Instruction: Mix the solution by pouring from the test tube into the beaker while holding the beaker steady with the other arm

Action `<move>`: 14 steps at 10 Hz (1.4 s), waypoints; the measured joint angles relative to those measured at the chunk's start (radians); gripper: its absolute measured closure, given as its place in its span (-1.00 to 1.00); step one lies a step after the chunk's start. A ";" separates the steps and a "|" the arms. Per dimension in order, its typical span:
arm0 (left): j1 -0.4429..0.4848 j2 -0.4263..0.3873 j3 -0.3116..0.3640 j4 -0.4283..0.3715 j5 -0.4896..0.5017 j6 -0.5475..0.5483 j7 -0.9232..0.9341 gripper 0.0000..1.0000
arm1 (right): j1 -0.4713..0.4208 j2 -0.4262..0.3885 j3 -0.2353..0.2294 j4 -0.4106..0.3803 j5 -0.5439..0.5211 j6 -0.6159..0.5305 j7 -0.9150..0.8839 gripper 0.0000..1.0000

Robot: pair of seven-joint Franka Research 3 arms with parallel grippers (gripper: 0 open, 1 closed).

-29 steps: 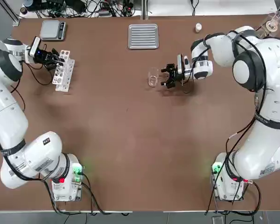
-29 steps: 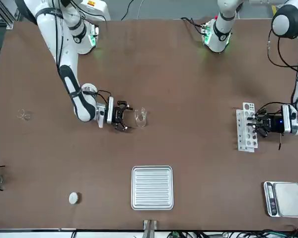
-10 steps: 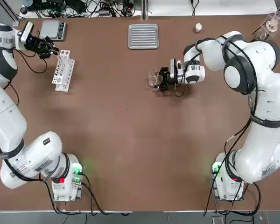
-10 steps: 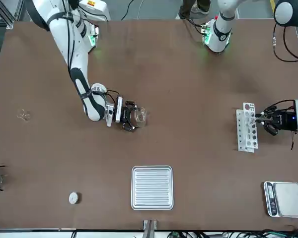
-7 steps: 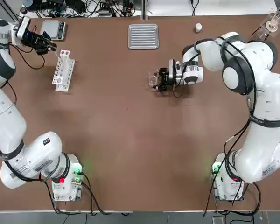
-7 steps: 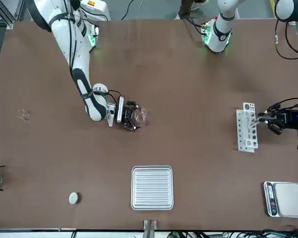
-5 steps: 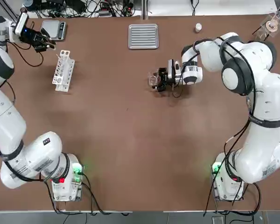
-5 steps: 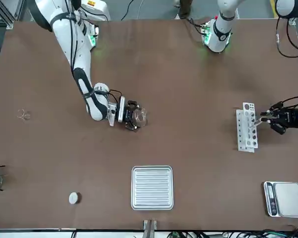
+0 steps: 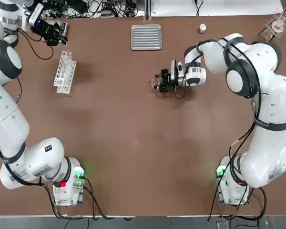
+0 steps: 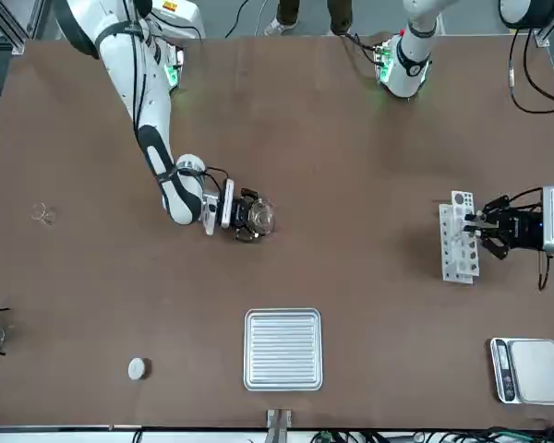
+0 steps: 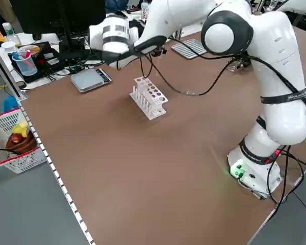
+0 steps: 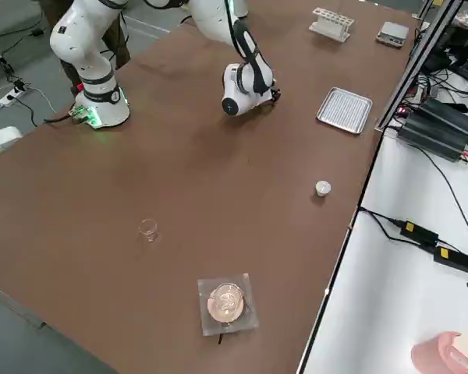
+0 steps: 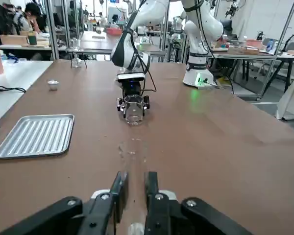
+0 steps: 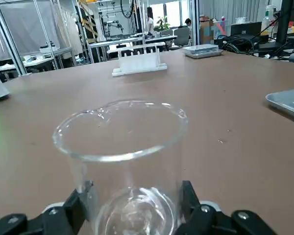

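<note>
Right gripper [image 9: 158, 82], just above centre of the top view, is clamped on the beaker [image 14: 121, 161], a clear, straight-walled glass standing upright on the table [image 9: 133, 143] and apparently empty. Left gripper [image 13: 134, 196], at the upper left of the top view beyond the white rack [image 9: 64, 72], is closed on a clear test tube [image 13: 133, 161]. Holding appears done; carrying the tube across and pouring remain.

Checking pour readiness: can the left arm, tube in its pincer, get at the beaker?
Probably yes: bare table lies between the left pincer and the beaker, whose open mouth is unobstructed; the right pincer grips only its sides.
</note>
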 joint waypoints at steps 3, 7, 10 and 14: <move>-0.088 -0.025 0.002 0.000 0.024 0.031 -0.099 0.58 | 0.000 0.000 -0.001 0.000 0.000 -0.002 0.000 -0.57; -0.217 -0.041 0.001 0.000 0.029 0.147 -0.148 0.58 | -0.001 0.000 -0.001 0.001 0.000 -0.003 0.000 -0.57; -0.315 -0.043 0.002 -0.003 0.030 0.226 -0.193 0.58 | -0.001 0.000 -0.001 0.001 0.000 -0.003 0.000 -0.57; -0.429 -0.056 0.011 -0.003 0.031 0.333 -0.313 0.58 | -0.001 0.000 -0.002 0.004 0.000 -0.001 0.000 -0.57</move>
